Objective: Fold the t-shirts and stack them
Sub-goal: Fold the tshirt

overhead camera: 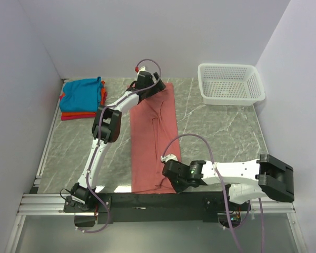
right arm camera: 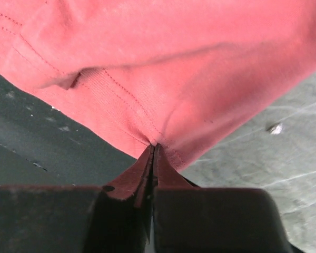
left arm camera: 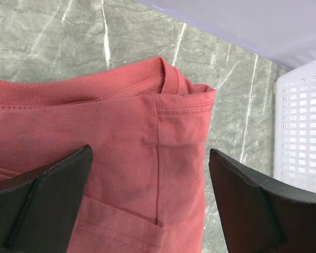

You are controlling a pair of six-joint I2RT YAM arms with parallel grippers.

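Right gripper (right arm camera: 154, 152) jaws pinched tight on salmon-pink t-shirt (right arm camera: 174, 63) hem. Left gripper (left arm camera: 150, 155) jaws stood wide over collar end, empty.

We see a long salmon-pink soft-cloth t-shirt (overhead camera: 154, 142), plain, its stitching the same pink, on a grey stone-patterned tabletop (overhead camera: 216, 132) veined with white. Far left, a folded teal-blue cloth shirt (overhead camera: 81, 90) tops a folded orange shirt (overhead camera: 78, 112) and, we think, a thin red shirt (overhead camera: 67, 117) lowest. Far right, the rectangular plastic mesh basket (overhead camera: 230, 83) is white. The left gripper (left arm camera: 150, 153) and right gripper (right arm camera: 154, 150) are black.
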